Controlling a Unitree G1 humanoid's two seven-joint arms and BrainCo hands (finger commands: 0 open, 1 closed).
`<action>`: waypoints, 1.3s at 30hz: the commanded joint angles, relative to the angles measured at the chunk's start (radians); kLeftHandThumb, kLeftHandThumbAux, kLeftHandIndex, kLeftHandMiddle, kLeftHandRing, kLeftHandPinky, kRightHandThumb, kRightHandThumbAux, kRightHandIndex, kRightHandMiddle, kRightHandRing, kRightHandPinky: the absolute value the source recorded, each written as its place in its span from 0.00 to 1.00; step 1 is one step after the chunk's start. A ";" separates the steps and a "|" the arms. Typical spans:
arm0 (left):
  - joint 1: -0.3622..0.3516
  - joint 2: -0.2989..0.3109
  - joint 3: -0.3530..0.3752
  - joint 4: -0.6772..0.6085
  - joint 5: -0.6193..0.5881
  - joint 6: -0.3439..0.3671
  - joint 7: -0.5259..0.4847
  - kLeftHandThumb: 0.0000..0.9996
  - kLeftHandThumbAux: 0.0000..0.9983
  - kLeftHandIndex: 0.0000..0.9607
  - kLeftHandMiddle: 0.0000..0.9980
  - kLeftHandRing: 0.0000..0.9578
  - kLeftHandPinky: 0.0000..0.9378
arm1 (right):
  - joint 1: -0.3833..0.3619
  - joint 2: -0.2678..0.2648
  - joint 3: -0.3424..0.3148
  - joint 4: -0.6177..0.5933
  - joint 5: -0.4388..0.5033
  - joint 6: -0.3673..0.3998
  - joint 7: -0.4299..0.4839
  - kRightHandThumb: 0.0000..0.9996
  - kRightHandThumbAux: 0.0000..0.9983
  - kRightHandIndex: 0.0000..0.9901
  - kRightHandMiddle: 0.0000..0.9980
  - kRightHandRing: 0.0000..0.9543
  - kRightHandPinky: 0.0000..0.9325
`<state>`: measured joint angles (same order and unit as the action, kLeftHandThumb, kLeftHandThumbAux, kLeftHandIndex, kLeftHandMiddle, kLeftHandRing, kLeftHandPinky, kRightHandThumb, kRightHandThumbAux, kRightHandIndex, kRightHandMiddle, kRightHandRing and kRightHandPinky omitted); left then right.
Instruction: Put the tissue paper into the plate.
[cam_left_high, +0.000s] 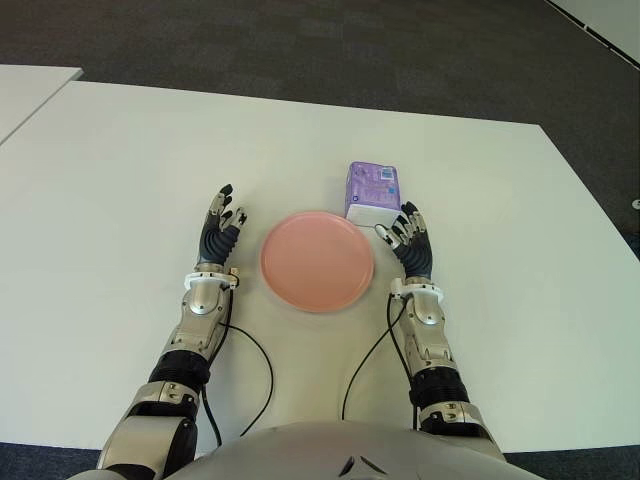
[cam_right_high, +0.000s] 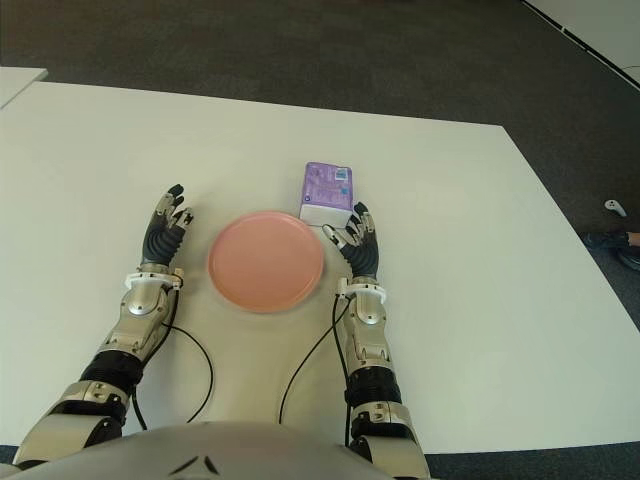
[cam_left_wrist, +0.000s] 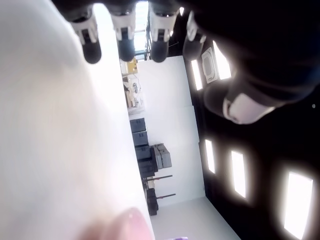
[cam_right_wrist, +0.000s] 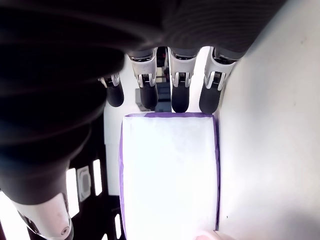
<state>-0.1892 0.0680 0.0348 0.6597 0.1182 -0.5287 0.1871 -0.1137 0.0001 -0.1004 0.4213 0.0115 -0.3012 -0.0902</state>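
Left eye view: one tissue pack (cam_left_high: 372, 190), one plate (cam_left_high: 317, 260), two hands' fingers (cam_left_high: 222, 208) spread, holding nothing.

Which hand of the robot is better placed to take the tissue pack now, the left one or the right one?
The right hand. It is just in front of the tissue pack, fingers open toward it. The left hand is open on the far side of the pink plate, so the plate lies between it and the pack.

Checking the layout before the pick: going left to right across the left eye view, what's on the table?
Left hand → plate → right hand. The tissue pack overlaps plate and hand in the order, so it is left out.
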 joint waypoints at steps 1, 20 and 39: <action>0.027 -0.010 0.002 0.025 0.004 0.013 0.013 0.00 0.47 0.00 0.00 0.00 0.00 | 0.036 0.002 -0.005 0.026 0.008 0.037 0.004 0.33 0.74 0.08 0.10 0.10 0.14; 0.030 -0.021 -0.001 0.013 0.000 0.030 0.008 0.00 0.47 0.00 0.00 0.00 0.00 | 0.037 -0.005 -0.021 0.007 -0.007 0.078 -0.036 0.39 0.71 0.11 0.12 0.11 0.16; 0.018 -0.036 0.004 0.013 -0.008 0.029 0.014 0.00 0.48 0.00 0.00 0.00 0.00 | 0.072 -0.072 -0.129 -0.697 -0.211 0.580 -0.224 0.37 0.58 0.07 0.07 0.07 0.11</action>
<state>-0.1859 0.0447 0.0324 0.6503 0.1160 -0.5276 0.1882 -0.0154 -0.0488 -0.1966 -0.1862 -0.1825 0.2250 -0.3078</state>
